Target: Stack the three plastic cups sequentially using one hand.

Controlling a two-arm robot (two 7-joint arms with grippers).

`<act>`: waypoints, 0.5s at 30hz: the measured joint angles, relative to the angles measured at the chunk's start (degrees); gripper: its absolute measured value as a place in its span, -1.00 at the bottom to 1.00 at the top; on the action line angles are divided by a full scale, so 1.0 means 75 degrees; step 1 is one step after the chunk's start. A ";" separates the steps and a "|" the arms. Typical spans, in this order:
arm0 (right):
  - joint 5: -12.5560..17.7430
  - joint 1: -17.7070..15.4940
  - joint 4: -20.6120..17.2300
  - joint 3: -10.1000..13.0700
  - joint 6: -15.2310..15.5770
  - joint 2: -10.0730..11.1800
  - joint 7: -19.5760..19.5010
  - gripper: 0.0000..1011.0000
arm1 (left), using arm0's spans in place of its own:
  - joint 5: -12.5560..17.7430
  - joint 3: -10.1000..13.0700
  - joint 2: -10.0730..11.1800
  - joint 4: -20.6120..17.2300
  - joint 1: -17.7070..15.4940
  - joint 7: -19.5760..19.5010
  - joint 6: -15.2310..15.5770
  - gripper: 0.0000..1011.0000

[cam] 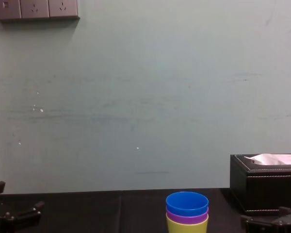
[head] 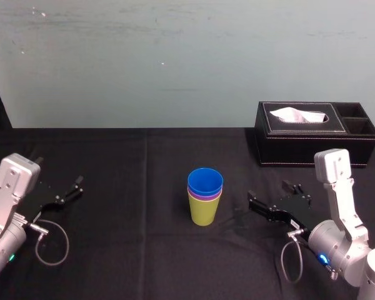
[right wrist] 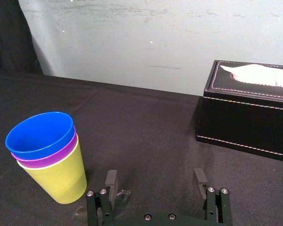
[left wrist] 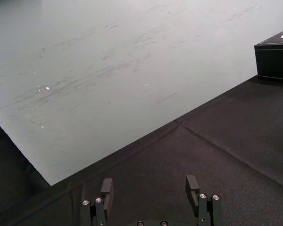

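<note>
Lighting was soft and even — the pale wall (head: 175, 62) carried a few small white glints, the black tablecloth (head: 112, 187) looked dark, and shadows beside the cups (head: 205, 197) were faint.

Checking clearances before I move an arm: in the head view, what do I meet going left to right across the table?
left gripper → stacked cups, blue in purple in lime-green → right gripper
</note>
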 joint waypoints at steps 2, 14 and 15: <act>0.0000 0.0000 0.0000 0.0000 0.0000 0.0000 -0.0002 0.98 | 0.0000 0.0000 0.0000 0.0000 0.0000 0.0000 0.0000 0.98; 0.0000 0.0000 0.0000 0.0000 0.0000 0.0000 -0.0005 0.98 | 0.0000 0.0000 0.0000 0.0000 0.0000 0.0000 0.0000 0.98; 0.0000 0.0000 0.0000 0.0000 0.0000 0.0000 -0.0005 0.98 | 0.0000 0.0000 0.0000 0.0000 0.0000 0.0000 0.0000 0.98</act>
